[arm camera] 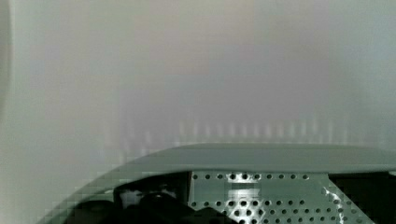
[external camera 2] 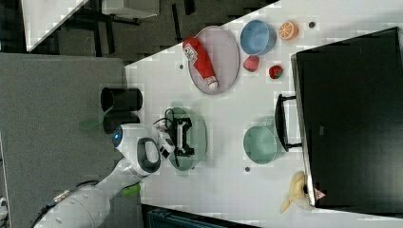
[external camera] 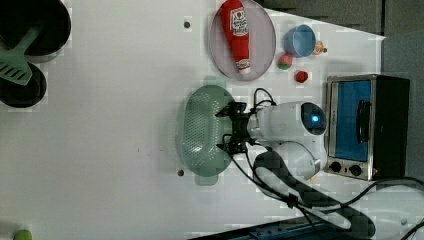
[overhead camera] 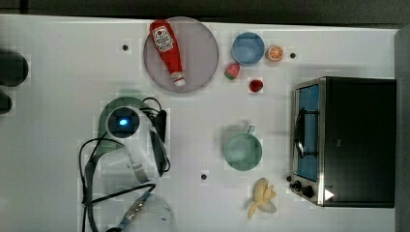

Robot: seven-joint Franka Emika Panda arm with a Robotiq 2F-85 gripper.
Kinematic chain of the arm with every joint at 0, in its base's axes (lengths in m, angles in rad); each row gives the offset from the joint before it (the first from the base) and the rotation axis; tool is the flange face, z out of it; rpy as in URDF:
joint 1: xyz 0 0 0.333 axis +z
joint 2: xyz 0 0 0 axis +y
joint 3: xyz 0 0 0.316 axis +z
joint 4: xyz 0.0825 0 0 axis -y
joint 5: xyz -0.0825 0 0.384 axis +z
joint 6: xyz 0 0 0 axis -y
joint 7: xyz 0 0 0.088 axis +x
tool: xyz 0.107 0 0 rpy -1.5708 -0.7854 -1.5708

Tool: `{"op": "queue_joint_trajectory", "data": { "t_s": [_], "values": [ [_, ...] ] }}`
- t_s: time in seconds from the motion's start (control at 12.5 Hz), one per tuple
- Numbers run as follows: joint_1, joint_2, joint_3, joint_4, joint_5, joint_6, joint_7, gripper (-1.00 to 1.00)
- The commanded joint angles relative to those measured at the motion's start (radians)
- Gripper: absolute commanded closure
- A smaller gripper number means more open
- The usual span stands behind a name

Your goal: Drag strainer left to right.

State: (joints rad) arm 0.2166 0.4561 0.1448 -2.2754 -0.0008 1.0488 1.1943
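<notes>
On white table, toward the left view's middle, just below the grey plate bearing the ketchup bottle: strainer, pale mint-green, oval, floor dotted with small holes, sitting upright with its open side up. Lying with long axis up-and-down in the left view, short handle tabs projecting at both ends; likewise in the right view, where the strainer is resting well apart from the green mug and the toaster oven. Judging as thin moulded plastic: probably light, stiff enough to hold shape, smooth underneath and likely sliding easily, prone to pivoting if pushed off-centre. Suggesting contact at the long side wall or rim near mid-length, fingers hooking over the edge. Gripper hanging over the strainer's rim on the left view's right, jaws spread wide, gripping nothing. Perforated floor and rim appearing close under the wrist camera.
</notes>
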Motion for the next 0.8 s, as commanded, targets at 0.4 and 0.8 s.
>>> {"op": "queue_joint_trajectory", "data": {
  "t_s": [0.4, 0.8],
  "values": [
    [-0.087, -0.051, -0.101, -0.02, -0.01, -0.011, -0.262, -1.0],
    [-0.094, -0.056, -0.188, -0.037, -0.01, -0.009, -0.33, -1.0]
  ]
}}
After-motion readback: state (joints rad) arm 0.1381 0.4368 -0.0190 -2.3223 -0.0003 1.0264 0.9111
